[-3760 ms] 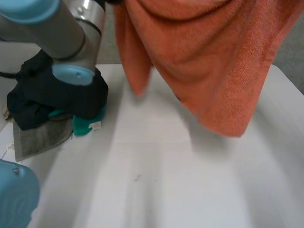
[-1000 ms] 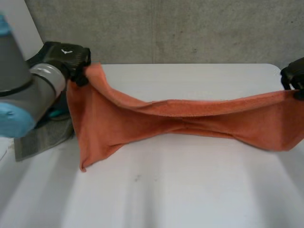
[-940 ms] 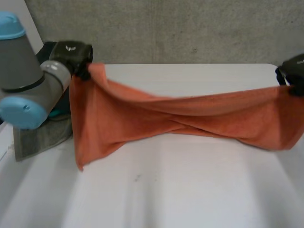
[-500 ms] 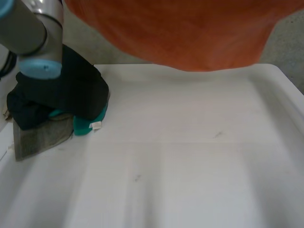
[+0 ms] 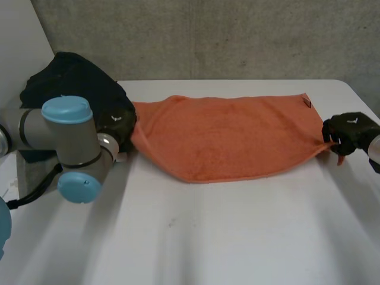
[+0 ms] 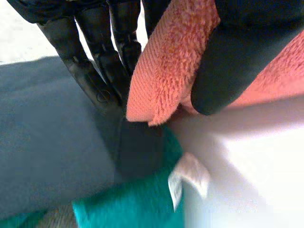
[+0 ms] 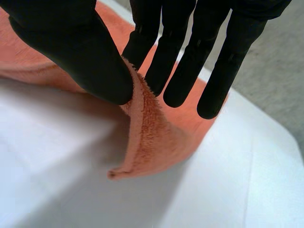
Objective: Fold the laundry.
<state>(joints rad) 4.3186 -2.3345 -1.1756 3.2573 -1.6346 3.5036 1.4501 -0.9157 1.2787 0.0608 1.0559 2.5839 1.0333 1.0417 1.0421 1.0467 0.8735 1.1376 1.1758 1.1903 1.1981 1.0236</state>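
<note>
An orange towel [image 5: 225,136] lies spread flat across the back half of the white table [image 5: 237,237]. My left hand [image 5: 119,127] is at its left corner, low beside the pile of clothes. In the left wrist view the towel's corner [image 6: 166,61] is pinched between the thumb [image 6: 237,61] and the fingers [image 6: 95,71]. My right hand [image 5: 347,133] holds the towel's right corner near the table's right edge. In the right wrist view that corner [image 7: 152,137] curls up between the thumb [image 7: 71,42] and the straight fingers [image 7: 190,52].
A pile of dark clothes [image 5: 71,77] sits at the back left, on top of a grey cloth [image 5: 35,172]. A teal cloth [image 6: 133,209] with a white tag [image 6: 187,175] lies just under my left hand.
The towel was stretched in the air between both hands, then swung up high. Now it lies flat on the table, and both hands have come down to table level.
</note>
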